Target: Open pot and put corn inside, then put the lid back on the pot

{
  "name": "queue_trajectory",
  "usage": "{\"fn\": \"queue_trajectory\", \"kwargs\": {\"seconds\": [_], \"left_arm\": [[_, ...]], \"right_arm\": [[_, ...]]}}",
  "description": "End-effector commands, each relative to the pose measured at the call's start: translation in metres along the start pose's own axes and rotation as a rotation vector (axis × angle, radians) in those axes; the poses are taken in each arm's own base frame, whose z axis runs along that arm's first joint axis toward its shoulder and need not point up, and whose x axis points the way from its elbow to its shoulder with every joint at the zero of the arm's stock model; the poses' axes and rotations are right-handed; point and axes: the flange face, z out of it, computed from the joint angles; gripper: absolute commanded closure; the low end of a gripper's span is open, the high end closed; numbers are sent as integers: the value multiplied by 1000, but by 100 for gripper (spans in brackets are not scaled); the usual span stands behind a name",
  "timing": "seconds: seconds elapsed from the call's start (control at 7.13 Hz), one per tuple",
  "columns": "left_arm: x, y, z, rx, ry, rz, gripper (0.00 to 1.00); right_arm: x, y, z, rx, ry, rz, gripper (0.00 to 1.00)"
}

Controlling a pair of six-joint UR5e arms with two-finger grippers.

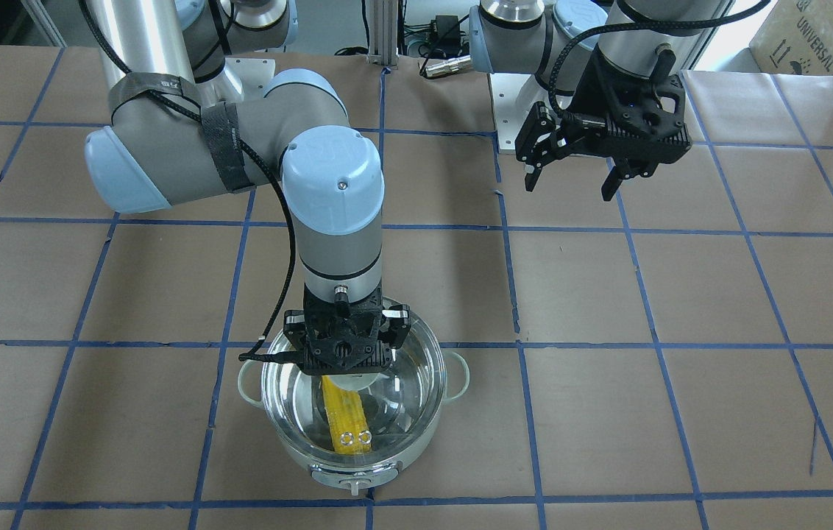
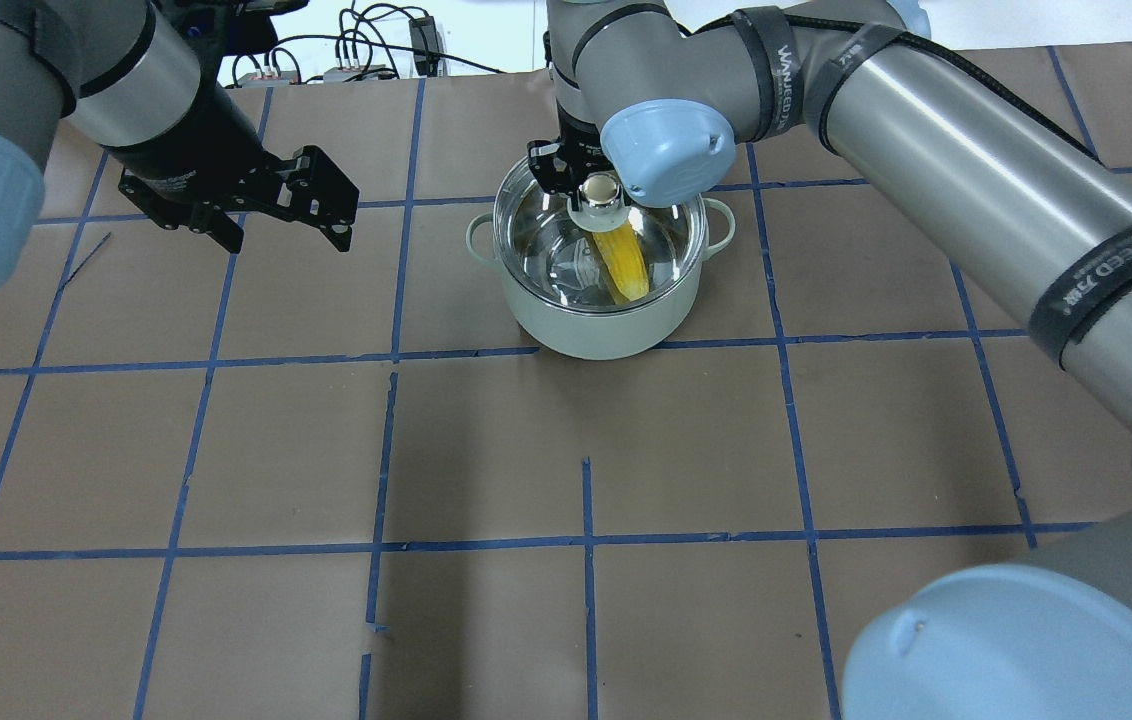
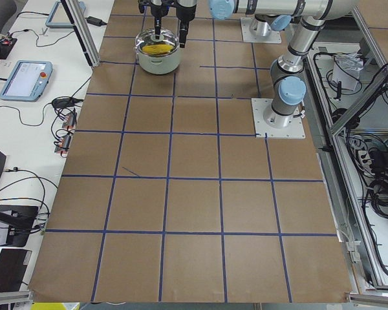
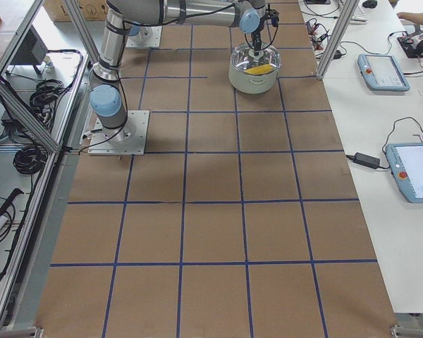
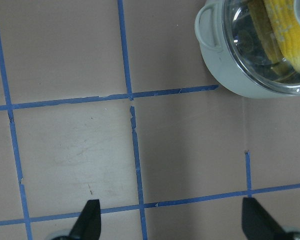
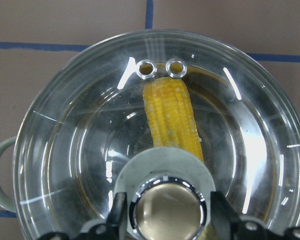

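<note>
Jaws of the right gripper flank the knob of the lid, opening to release it; lid sits on the pot, corn inside; left gripper spread wide, well apart; judged final step, needing release and a straight lift; finger contact hidden by the wrist.

"UNIVERSAL" on the cardboard box beyond the left gripper; "WANJEED" on the strap up-arm of the right gripper.

Glossy clear glass lid with polished metal knob; pot mirror-bright steel inside, smooth pale finish outside; corn bumpy-kernelled; tabletop matt brown paper, blue tape.
</note>
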Motion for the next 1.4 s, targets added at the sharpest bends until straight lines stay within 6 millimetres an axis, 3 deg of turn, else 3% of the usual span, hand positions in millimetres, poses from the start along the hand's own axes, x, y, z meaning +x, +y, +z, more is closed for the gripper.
{"fn": "queue_trajectory", "kwargs": {"seconds": [0.0,0.14,0.28,0.42,0.56,0.7,0.98,1.12,1.26], "left_arm": [[-1,7,7,-2,-6,-21,0],[-1,7,6,3,-7,-19,0],[-1,8,8,-7,-8,-21,0],[-1,8,8,-8,-9,-21,0],[-4,9,8,-17,-38,-23,0],[-11,11,9,-34,-112,-35,0],[-11,14,8,-46,-125,-35,0],[-12,16,7,-50,-122,-37,0],[-11,12,9,-52,-116,-29,0]], "right_arm": [[0,0,1,-1,0,6,2],[1,-2,0,2,0,9,1],[20,-15,-6,15,-1,28,1],[56,-24,-16,-20,-10,42,0],[99,-16,-39,-79,2,-8,1],[143,3,-79,-118,8,-2,1],[199,37,-130,-132,6,-8,0],[200,70,-159,-216,-5,-47,0],[197,90,-184,-211,-5,-54,0]]}}
